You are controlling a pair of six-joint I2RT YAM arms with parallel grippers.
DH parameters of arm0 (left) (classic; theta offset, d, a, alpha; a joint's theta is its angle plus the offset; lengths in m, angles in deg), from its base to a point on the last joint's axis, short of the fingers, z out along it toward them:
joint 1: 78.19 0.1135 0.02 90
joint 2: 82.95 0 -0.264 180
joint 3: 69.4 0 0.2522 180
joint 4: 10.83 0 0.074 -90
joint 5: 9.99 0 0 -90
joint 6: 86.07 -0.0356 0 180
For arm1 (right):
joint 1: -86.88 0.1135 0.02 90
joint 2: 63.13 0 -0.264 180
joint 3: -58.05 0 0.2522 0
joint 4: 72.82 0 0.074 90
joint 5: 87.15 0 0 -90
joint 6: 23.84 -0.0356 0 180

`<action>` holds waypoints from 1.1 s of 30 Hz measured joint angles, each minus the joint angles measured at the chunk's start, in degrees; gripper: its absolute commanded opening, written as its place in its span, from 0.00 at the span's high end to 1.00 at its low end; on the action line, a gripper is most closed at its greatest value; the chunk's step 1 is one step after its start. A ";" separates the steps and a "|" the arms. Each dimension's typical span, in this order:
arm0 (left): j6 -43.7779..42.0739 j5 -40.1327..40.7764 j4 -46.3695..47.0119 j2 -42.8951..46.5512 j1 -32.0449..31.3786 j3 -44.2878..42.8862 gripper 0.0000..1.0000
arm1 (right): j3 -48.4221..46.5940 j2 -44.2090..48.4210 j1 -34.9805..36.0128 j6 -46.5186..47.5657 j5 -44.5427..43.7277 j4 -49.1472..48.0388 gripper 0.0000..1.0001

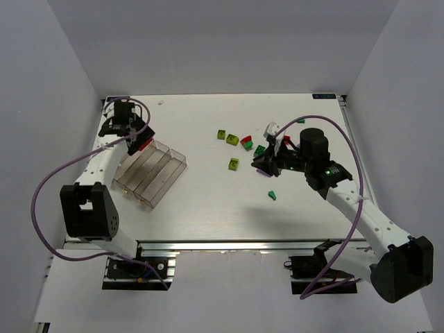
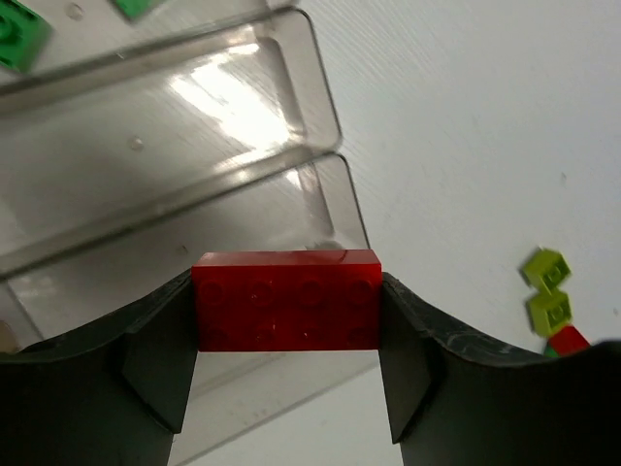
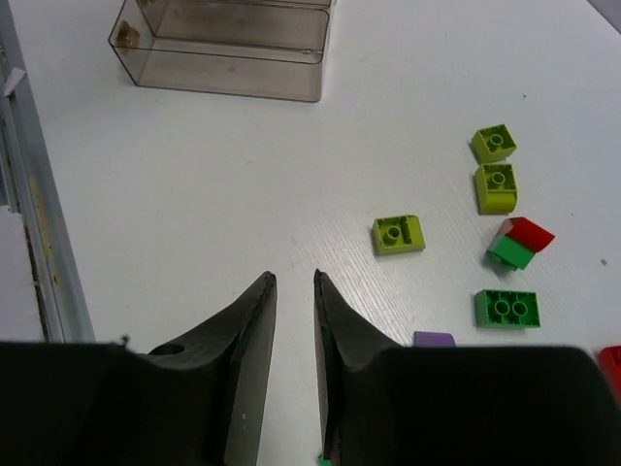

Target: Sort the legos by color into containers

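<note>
– Jaws, left side: condition?
– Gripping. The left jaws are clamped on the short ends of a red two-by-four brick (image 2: 286,301). Faint round marks show on its face; studs or sockets, I cannot tell. It hangs over the far-left corner of the clear divided tray (image 2: 243,116). Contact between brick and tray cannot be confirmed from either view.
– Right side?
– The right jaws are drawn nearly together, with a narrow slit between the fingers (image 3: 247,369) and nothing in it. They sit well above the bench (image 3: 194,175), just beside the loose bricks.
– Tray contents?
– Two green bricks (image 2: 19,39) at the top-left of the left wrist view. Both are cut by the frame edge and seen through clear plastic, so the compartment cannot be determined. A small brownish speck (image 3: 123,34) in one tray corner is unidentified.
– Loose stock?
– All well apart from the tray.
- Three yellow-green bricks (image 3: 399,234), two of them just beside each other.
- A red piece (image 3: 529,233) touching a green piece (image 3: 509,254).
- A green brick, hollow underside up.
- A purple brick (image 3: 433,340), mostly hidden behind the black body of the right wrist.
- Another red brick (image 3: 611,364), cut by the frame edge.
- A green sliver (image 3: 320,458) at the bottom edge under the fingers, with too little shown to name.
– Anything overhead?
– A small green wedge (image 1: 272,194) lies alone, nearer the arm bases. A white object (image 1: 272,130) beyond the right wrist is partly covered by the arm and is unidentified.
</note>
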 measured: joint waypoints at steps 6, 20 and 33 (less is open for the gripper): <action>-1.79 2.91 0.57 -7.65 4.33 -2.78 0.94 | 0.04 -0.09 -2.29 -0.04 -0.79 0.52 0.58; -3.10 6.80 1.29 -14.16 5.95 -5.49 0.15 | -0.55 -2.89 -7.10 1.05 -1.20 1.99 0.16; -7.32 -0.50 4.98 -0.98 6.47 -1.81 0.83 | -13.94 -14.43 -14.12 -3.26 -9.38 6.78 0.28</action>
